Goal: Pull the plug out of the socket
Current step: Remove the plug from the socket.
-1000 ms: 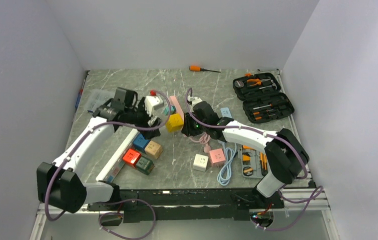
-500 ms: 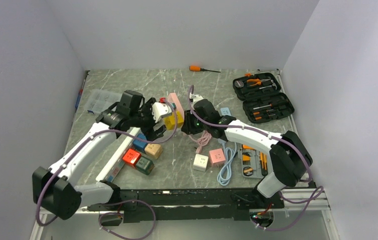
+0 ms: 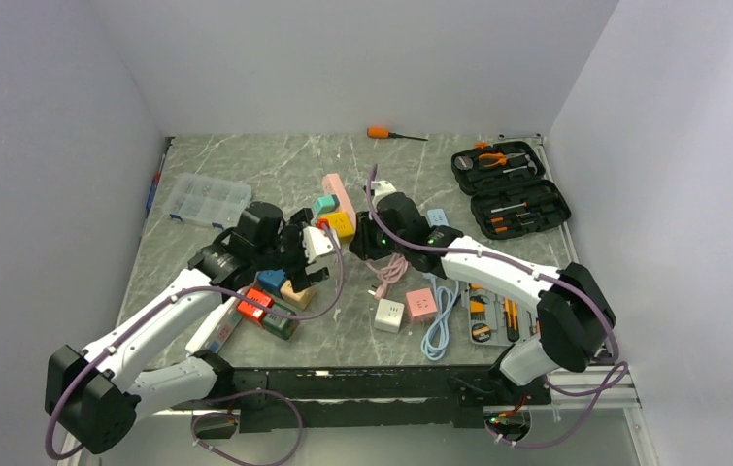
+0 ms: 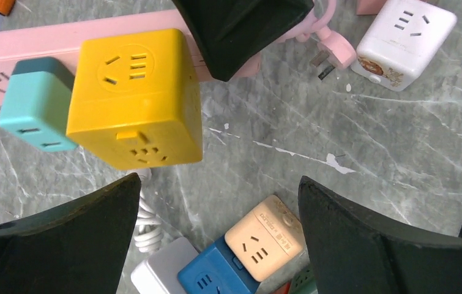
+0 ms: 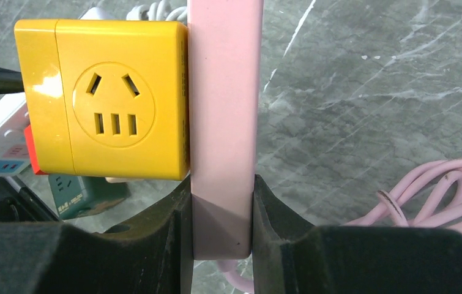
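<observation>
I see the grey marble table (image 3: 246, 165) with an open tool case (image 3: 511, 189) at its far right corner. Both arms reach toward the middle.

The pink strip (image 3: 334, 190) is the socket. It is held up off the table, near the table's centre, and the right gripper (image 5: 222, 208) is clamped on its near end, one finger pressed to each flat face. The strip's pink cable (image 3: 391, 272) lies coiled on the table beside that gripper.

The yellow plug (image 3: 343, 225), a cube, is seated in the strip's left face, right next to the right gripper's fingers. A smaller teal plug (image 3: 324, 205) sits in the same face just beyond it.

My left gripper (image 3: 316, 254) is on the near-left side of the yellow plug, jaws spread wide and holding nothing. From its wrist camera the yellow plug is ahead of the fingers, not between them. Below the jaws are loose peach (image 4: 265, 236) and blue (image 4: 216, 272) cubes.
</observation>
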